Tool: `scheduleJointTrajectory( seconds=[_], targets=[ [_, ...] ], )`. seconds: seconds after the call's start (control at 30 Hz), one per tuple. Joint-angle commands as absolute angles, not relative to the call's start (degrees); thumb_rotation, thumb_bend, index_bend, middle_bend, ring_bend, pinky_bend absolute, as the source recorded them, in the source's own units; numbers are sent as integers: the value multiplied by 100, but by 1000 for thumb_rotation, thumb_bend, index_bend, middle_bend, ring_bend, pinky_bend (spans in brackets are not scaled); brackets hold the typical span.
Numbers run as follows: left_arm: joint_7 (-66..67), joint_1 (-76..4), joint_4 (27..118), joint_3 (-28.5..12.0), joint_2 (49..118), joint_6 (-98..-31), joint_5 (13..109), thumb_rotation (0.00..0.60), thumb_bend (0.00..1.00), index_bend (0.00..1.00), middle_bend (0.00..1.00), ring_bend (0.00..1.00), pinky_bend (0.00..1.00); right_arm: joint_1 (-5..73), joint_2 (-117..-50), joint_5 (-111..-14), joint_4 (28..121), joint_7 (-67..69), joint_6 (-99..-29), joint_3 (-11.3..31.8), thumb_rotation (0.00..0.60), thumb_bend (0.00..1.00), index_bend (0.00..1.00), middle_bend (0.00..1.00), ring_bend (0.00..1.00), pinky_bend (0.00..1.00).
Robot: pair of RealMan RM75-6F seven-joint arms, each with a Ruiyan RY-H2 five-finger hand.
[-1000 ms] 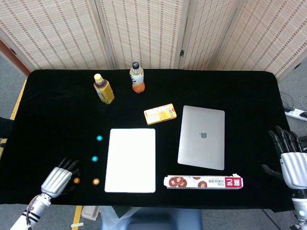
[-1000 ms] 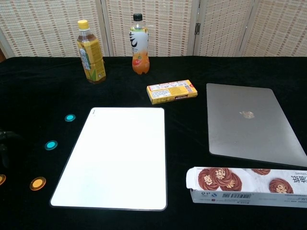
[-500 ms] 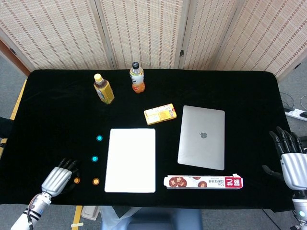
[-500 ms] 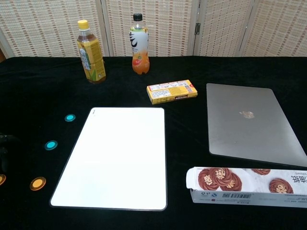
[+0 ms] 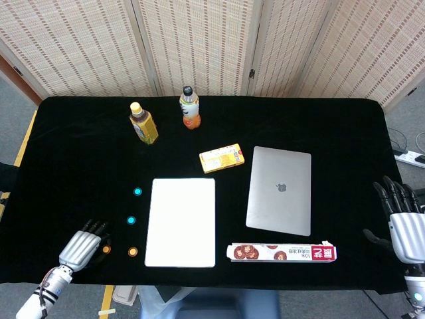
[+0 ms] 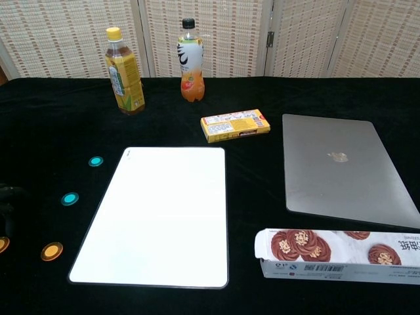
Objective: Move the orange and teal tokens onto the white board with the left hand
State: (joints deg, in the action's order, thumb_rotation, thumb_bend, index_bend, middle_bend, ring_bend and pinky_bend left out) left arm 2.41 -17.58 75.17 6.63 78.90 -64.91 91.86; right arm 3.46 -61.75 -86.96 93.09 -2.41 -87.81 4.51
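Two orange tokens (image 5: 133, 252) (image 5: 105, 250) lie on the black cloth left of the white board (image 5: 181, 222). Two teal tokens (image 5: 131, 220) (image 5: 137, 192) lie further back along the board's left side. My left hand (image 5: 81, 247) rests low at the front left corner, its fingertips just beside the leftmost orange token and holding nothing. In the chest view the tokens show as orange (image 6: 51, 251) (image 6: 2, 244) and teal (image 6: 69, 198) (image 6: 96, 161), with the board (image 6: 161, 216) bare. My right hand (image 5: 404, 222) hangs off the table's right edge, fingers spread and empty.
A silver laptop (image 5: 279, 190) lies shut right of the board, with a long biscuit box (image 5: 281, 252) in front of it. A yellow box (image 5: 222, 158) sits behind the board. Two bottles (image 5: 143, 123) (image 5: 190, 108) stand at the back.
My left hand is still at the front left corner. The tokens, the board and the right hand stay where they were.
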Motion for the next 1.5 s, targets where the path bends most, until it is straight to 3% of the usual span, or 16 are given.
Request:
scheduleJointTrajectory(
  seconds=[0.03, 0.27, 0.63, 1.03, 1.3, 1.5],
  targets=[
    [259, -1776, 7542, 665, 7878, -6455, 9160, 600, 387, 447, 148, 117, 0, 340, -6172, -8693, 9310, -240, -8788, 451, 600, 167, 0, 0, 0, 0],
    [288, -1816, 7561, 668, 7889, -6398, 9126, 600, 390, 455, 148, 116, 0, 335, -6172, -8686, 9309, -234, -8786, 453, 600, 167, 0, 0, 0, 0],
    [137, -1840, 7435, 690, 7945, -6429, 9150, 600, 476, 521, 174, 121, 0, 310, -6171, -8683, 9309, -218, -8822, 459, 600, 167, 0, 0, 0, 0],
    [135, -1913, 7707, 577, 7735, -6619, 9189, 600, 483, 521, 174, 121, 0, 300, -6163, -8698, 9306, -211, -8845, 465, 600, 167, 0, 0, 0, 0],
    [8, -2387, 8152, 306, 7664, -6508, 9432, 600, 484, 518, 174, 117, 0, 316, -6098, -8713, 9315, -205, -8857, 496, 600, 167, 0, 0, 0, 0],
    [116, -2930, 8362, 174, 7884, -6037, 9629, 600, 484, 505, 175, 112, 0, 313, -6054, -8674, 9314, -175, -8840, 508, 600, 167, 0, 0, 0, 0]
  ],
)
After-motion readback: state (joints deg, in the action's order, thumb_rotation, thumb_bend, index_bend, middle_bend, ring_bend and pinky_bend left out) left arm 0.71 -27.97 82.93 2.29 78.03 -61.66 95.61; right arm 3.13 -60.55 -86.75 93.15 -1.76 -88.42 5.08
